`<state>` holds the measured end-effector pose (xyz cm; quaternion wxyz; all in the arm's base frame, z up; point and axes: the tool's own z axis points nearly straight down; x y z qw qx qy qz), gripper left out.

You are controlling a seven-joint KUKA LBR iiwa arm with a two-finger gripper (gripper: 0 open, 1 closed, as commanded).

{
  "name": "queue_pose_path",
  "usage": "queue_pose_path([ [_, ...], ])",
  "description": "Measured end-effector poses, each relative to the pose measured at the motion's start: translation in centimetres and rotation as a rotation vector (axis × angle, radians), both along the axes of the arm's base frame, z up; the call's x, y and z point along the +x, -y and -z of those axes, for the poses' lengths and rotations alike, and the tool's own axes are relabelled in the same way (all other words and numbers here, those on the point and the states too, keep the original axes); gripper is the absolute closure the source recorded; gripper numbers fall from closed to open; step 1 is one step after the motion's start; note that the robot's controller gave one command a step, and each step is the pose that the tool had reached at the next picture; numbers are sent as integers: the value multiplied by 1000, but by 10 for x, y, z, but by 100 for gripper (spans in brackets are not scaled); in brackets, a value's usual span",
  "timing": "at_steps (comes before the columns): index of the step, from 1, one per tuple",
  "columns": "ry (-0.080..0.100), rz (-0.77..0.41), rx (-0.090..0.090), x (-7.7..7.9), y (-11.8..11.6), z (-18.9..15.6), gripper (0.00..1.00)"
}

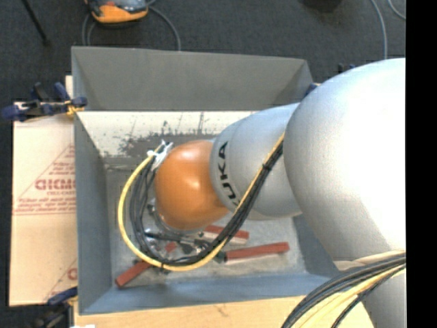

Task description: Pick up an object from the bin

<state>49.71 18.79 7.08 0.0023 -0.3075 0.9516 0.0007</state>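
Note:
My gripper (158, 238) is low in the front left part of the bin, under the orange wrist cover, with only its dark body showing. Right beside it, on the bin floor, lie long red flat pieces. One red bar (258, 251) points right along the front of the bin. A second red strip (132, 274) sticks out to the front left from under the gripper. A shorter red piece (229, 233) lies just behind the first bar. How these pieces join under the gripper is hidden.
The arm and its orange cover hide most of the bin's middle and right. A loop of yellow and black cables hangs round the wrist, down to the floor near the red pieces. Bare grey floor shows at the back left.

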Motion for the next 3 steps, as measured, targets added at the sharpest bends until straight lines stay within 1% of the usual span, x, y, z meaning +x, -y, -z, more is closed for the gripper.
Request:
queue_pose_path([
  [1,0,1,0,0,0,0,100],
  [2,0,-17,-1,28,16,-141,100],
  [3,-1,-17,-1,27,16,-141,100],
])
